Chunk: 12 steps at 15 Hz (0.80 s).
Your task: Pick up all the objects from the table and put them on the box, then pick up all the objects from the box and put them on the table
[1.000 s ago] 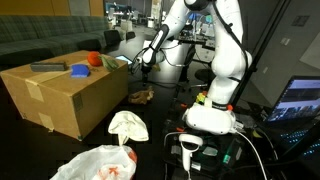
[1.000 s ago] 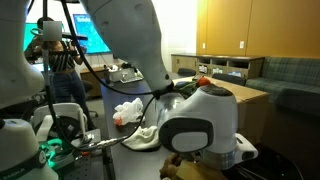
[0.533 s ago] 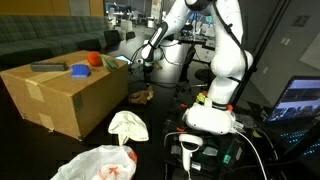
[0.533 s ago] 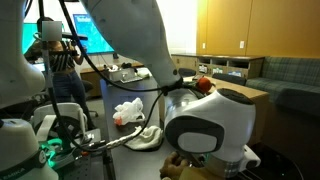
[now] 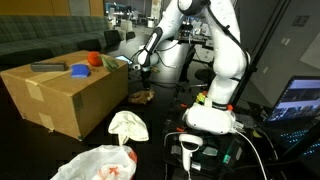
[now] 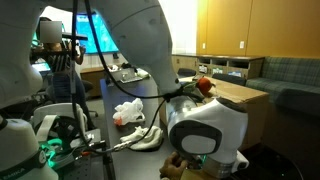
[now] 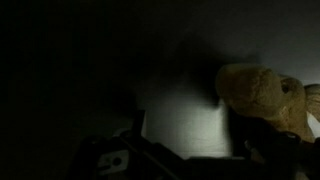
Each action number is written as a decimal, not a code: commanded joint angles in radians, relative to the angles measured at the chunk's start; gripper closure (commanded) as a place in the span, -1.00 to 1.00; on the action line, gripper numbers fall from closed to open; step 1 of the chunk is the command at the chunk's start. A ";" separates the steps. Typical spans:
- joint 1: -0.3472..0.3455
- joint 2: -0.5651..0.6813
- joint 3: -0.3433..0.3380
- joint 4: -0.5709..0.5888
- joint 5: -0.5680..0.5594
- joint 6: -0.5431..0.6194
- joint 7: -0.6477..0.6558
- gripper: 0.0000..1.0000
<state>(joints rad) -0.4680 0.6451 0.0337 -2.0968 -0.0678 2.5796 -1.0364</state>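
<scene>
The end effector (image 5: 140, 67) hangs above the desk (image 5: 165, 108), just right of the cardboard box (image 5: 60, 100). Its jaws are fully open. A brown plush toy (image 5: 141, 96) lies on the desk below the end effector, apart from it; the wrist view shows it at the right (image 7: 262, 95). On the box top rest a dark flat item (image 5: 48, 67), a blue item (image 5: 79, 70) and an orange item (image 5: 93, 59). A white cloth (image 5: 128, 125) lies nearer, and a white bag (image 5: 95, 163) nearest.
</scene>
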 commanded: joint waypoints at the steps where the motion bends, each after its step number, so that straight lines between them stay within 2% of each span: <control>1: 0.035 0.079 -0.027 0.055 0.006 0.005 -0.006 -1.00; 6: 0.027 0.094 -0.043 0.062 0.014 -0.001 0.013 -1.00; 12: 0.020 -0.006 -0.106 0.006 0.005 -0.016 0.078 -1.00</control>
<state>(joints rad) -0.4462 0.7062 -0.0380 -2.0524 -0.0663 2.5796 -0.9875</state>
